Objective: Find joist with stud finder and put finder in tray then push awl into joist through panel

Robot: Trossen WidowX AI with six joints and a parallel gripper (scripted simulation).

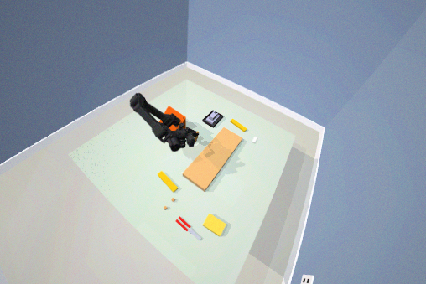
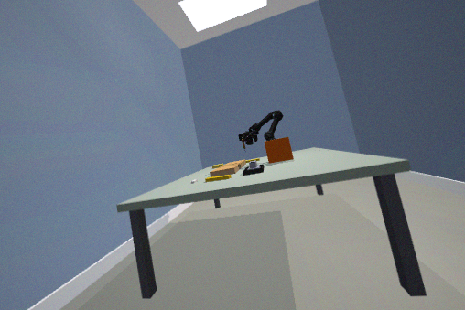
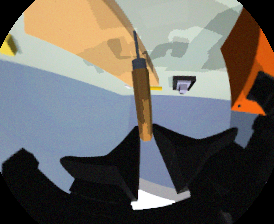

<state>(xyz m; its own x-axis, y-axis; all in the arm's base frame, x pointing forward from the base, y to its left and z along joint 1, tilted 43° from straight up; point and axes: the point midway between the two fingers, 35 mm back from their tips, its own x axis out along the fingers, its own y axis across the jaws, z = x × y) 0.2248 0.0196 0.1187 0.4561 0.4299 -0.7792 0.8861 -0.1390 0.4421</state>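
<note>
My gripper (image 1: 195,136) (image 2: 243,138) (image 3: 145,127) is shut on the awl (image 2: 244,144) (image 3: 142,95) by the end of its brown handle. In the exterior view the awl hangs almost upright, metal tip down, clear above the table. In the top view the gripper is beside the long left edge of the floor panel (image 1: 215,160) (image 2: 223,169) (image 3: 63,22). The stud finder (image 1: 213,116) (image 2: 254,165) (image 3: 183,87) sits in the black tray (image 1: 205,121) (image 2: 247,172) (image 3: 190,80) behind the panel. No hole can be made out in the panel; the joist is hidden.
An orange box (image 1: 175,116) (image 2: 279,150) stands by the arm's base. Yellow bars (image 1: 168,181) (image 1: 238,125) lie near the panel's two ends. A yellow block (image 1: 215,224), a red-handled tool (image 1: 182,225), two small orange bits (image 1: 173,199) and a small white piece (image 1: 254,140) lie farther off.
</note>
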